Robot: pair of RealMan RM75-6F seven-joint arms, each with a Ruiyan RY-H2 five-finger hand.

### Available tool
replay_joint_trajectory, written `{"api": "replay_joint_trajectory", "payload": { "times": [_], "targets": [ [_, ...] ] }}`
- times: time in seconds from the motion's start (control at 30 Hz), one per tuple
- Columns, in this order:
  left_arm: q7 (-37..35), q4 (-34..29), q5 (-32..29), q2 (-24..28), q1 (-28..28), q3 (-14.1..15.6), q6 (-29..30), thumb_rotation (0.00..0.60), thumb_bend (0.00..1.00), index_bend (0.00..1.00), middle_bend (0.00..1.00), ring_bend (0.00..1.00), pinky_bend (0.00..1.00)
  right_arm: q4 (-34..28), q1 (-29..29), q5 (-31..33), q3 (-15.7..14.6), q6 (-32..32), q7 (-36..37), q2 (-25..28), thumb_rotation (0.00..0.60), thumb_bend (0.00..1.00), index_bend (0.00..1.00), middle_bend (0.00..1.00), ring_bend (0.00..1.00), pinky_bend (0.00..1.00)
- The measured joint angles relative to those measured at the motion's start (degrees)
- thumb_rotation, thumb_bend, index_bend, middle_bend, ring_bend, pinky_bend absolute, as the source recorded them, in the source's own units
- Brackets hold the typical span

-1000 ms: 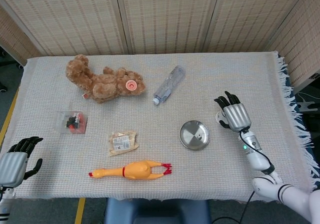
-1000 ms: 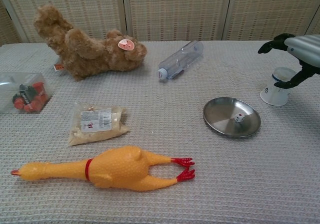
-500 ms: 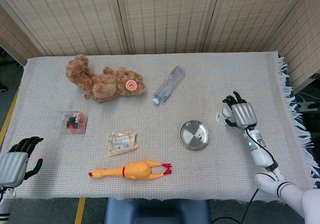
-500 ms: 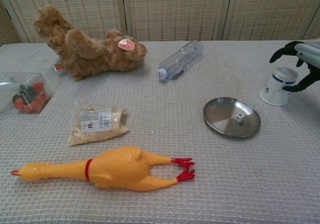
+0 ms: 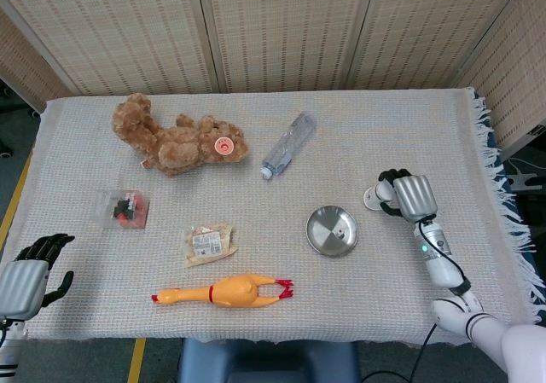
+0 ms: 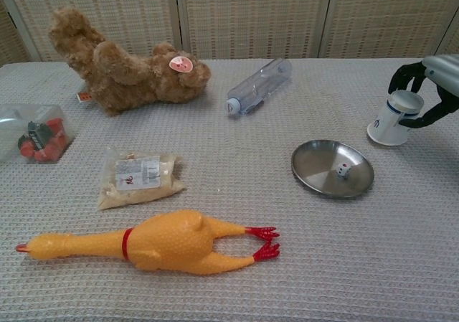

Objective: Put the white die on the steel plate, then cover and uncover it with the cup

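Note:
The small white die (image 6: 343,169) lies on the round steel plate (image 6: 312,166), right of its middle. The plate (image 5: 321,235) sits on the woven cloth at centre right. A white paper cup (image 6: 393,118) with a dark band is upside down, right of and behind the plate, slightly tilted. My right hand (image 6: 432,87) wraps its dark fingers around the cup's upper end. In the head view the cup (image 5: 372,197) pokes out to the left of that hand (image 5: 406,196). My left hand (image 5: 26,277) hovers at the table's near left corner, holding nothing, fingers apart.
A brown teddy bear (image 5: 177,141) and a clear plastic bottle (image 5: 287,144) lie at the back. A small box with red pieces (image 5: 124,209), a snack bag (image 5: 207,243) and a rubber chicken (image 5: 223,291) lie left of the plate. The fringed table edge (image 5: 499,187) runs close to my right hand.
My right hand came down beside the cup and closed its fingers around it. The cup has tipped and shifted slightly towards the plate. The left hand stayed put.

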Motion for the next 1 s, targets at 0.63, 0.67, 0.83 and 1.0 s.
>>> {"api": "replay_joint_trajectory", "payload": {
  "times": [0.63,0.67,0.83,1.0],
  "targets": [
    [-1.09,0.02,-0.03,0.3,0.12,-0.05,0.21,0.6,0.4,0.2,0.18,0.17,0.31,-23.94,-0.15,-5.22,-3.6,1.55,-5.48,6.23,0.6,0.13,0.44,0.42,0.37,0.72],
    [-1.17,-0.01,-0.13,0.34,0.1,-0.12,0.18,0.6,0.4,0.2,0.18,0.17,0.31,-23.66,-0.11,-5.11,-3.66,1.29,-5.35,6.06,0.6,0.13,0.44,0.42,0.37,0.72],
    [-1.16,-0.01,-0.11,0.37,0.11,-0.1,0.16,0.6,0.4,0.2,0.18,0.17,0.31,-22.01,0.1,-4.51,-3.99,-0.35,-3.93,5.09,0.6,0.13,0.44,0.42,0.37,0.72],
    [-0.71,-0.03,0.04,0.28,0.04,0.03,0.01,0.6,0.4,0.2,0.18,0.17,0.31,-19.57,0.71,-4.49,-4.29,-2.25,-0.15,3.91,0.6,0.13,0.44,0.43,0.37,0.72]
  ]
}}
